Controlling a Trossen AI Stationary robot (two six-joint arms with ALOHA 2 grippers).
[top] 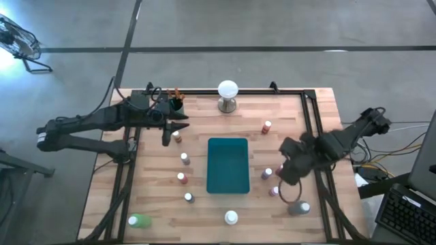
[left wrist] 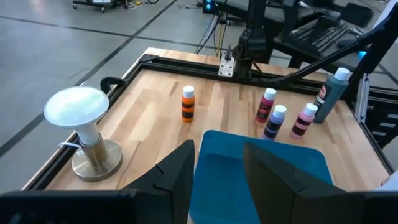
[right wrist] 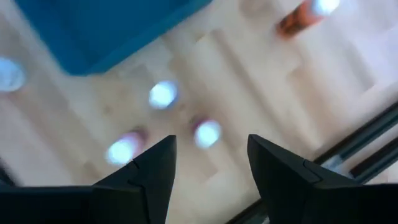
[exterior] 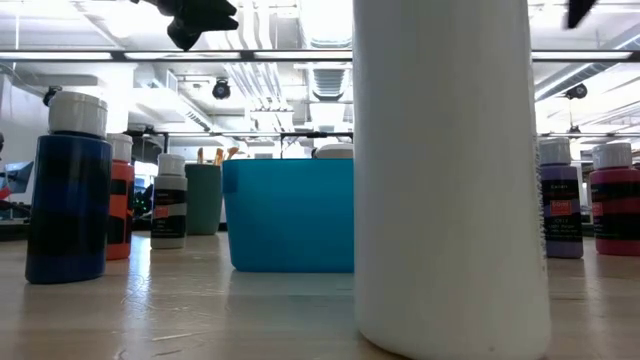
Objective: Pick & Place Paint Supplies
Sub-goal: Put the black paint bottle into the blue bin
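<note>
Small white-capped paint bottles stand upright around the teal tray (top: 228, 165): an orange one (top: 266, 126), a red one (top: 182, 178), a purple one (top: 267, 173), a green one (top: 139, 220), a white one (top: 231, 218) and a grey one (top: 300, 208). Brushes stand in a dark cup (top: 176, 103) at the far left. My left gripper (left wrist: 217, 180) hangs open above the table left of the tray (left wrist: 267, 168), holding nothing. My right gripper (right wrist: 208, 168) is open and points down over three bottle caps (right wrist: 207, 132) right of the tray, clear of them.
A white ball on a metal base (top: 227, 95) stands at the far edge, near my left gripper (top: 180, 124). A black frame (top: 310, 116) runs along the table's far and right sides. In the low view the white bottle (exterior: 450, 170) fills the foreground.
</note>
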